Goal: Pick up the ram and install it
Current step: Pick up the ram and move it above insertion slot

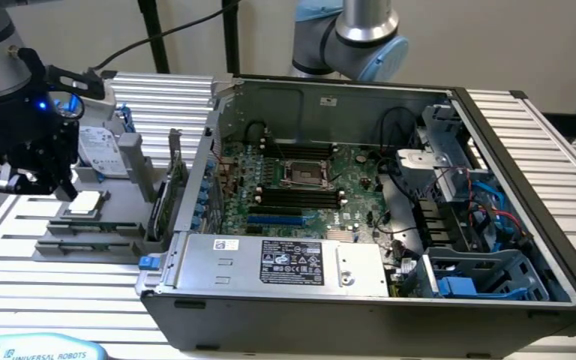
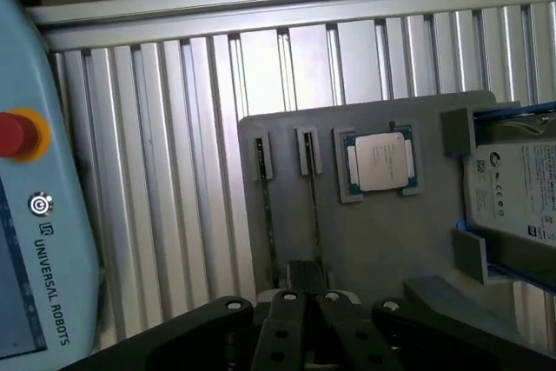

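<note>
Two ram sticks: on edge in the grey tray
Gripper: jaws pressed together, just above the tray
Silver chip: flat beside the sticks

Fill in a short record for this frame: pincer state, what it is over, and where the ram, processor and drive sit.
pincer: shut, nothing seen in it, above the tray's slot end
tray: gray, on the slatted table beside the open computer case
ram: thin stick edge-on in a tray slot, not picked up; second stick alongside
processor: flat in its tray pocket
hard drive: blue rails, at tray's end
</note>
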